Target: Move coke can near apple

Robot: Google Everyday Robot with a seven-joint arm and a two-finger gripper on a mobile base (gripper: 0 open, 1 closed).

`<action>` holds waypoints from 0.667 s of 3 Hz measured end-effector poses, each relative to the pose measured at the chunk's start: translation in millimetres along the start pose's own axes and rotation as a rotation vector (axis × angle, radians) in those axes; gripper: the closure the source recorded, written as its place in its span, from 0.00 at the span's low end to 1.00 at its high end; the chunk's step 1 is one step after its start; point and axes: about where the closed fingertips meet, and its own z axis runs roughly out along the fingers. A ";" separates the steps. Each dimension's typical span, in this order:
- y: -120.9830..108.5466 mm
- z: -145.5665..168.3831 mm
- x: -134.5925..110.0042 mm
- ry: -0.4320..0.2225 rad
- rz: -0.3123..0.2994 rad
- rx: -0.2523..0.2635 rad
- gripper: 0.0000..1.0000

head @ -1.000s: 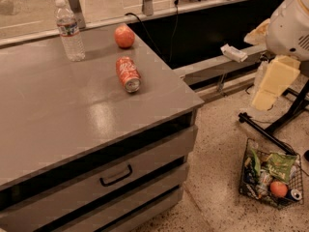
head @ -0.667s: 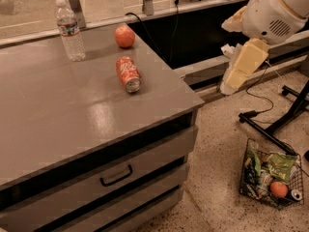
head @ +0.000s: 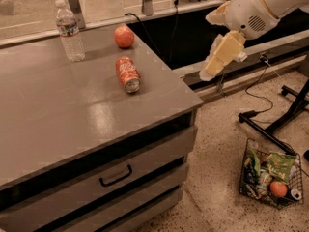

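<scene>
Robot lab — gripper [head: 213,66] right of counter [head: 72,124]

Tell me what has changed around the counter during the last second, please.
The gripper has travelled left, from the right edge of the view toward the counter, and hangs in the air to its right, holding nothing. Nothing was grasped or released. The coke can lies on its side where it was, apart from the apple; the water bottle and the basket on the floor did not move.
</scene>
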 end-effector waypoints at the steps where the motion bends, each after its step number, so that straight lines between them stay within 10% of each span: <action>1: 1.8 23.1 -18.1 -0.098 -0.020 -0.009 0.00; 2: -2.2 61.6 -57.4 -0.271 -0.073 -0.015 0.00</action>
